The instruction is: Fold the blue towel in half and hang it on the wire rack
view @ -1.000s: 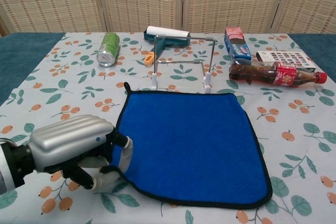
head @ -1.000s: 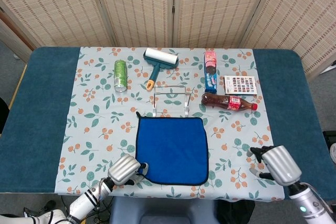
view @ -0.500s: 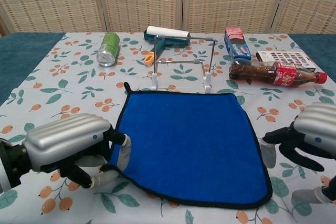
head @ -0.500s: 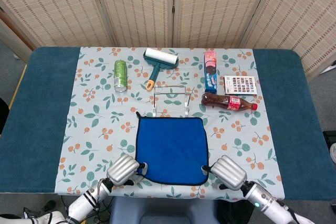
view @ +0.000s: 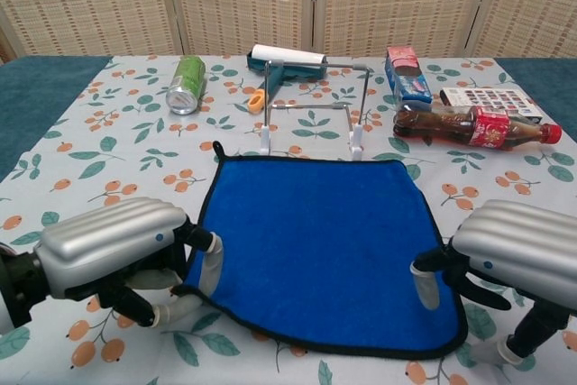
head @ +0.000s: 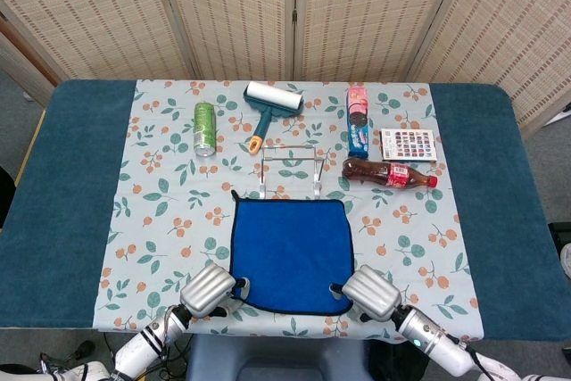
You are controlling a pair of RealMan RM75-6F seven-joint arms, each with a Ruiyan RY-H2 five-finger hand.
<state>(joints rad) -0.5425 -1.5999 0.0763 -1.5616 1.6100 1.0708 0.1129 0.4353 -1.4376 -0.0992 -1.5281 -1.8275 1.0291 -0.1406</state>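
Observation:
The blue towel (head: 290,254) (view: 315,250) lies flat on the flowered cloth, just in front of the wire rack (head: 290,171) (view: 311,105), which stands upright and bare. My left hand (head: 210,289) (view: 117,254) is at the towel's near left corner and pinches it between a finger on top and the thumb underneath. At the near right corner is my right hand (head: 370,292) (view: 509,254). One of its fingertips (view: 424,284) rests on the towel's edge, the thumb stays apart, and nothing is gripped.
Behind the rack lie a green can (head: 205,127), a lint roller (head: 268,106), a snack box (head: 359,120), a cola bottle (head: 390,172) and a patterned card (head: 409,144). The table's near edge runs just under both hands.
My right hand has swung in from the right side of the table to the towel's near right corner. The left hand has stayed at the near left corner.

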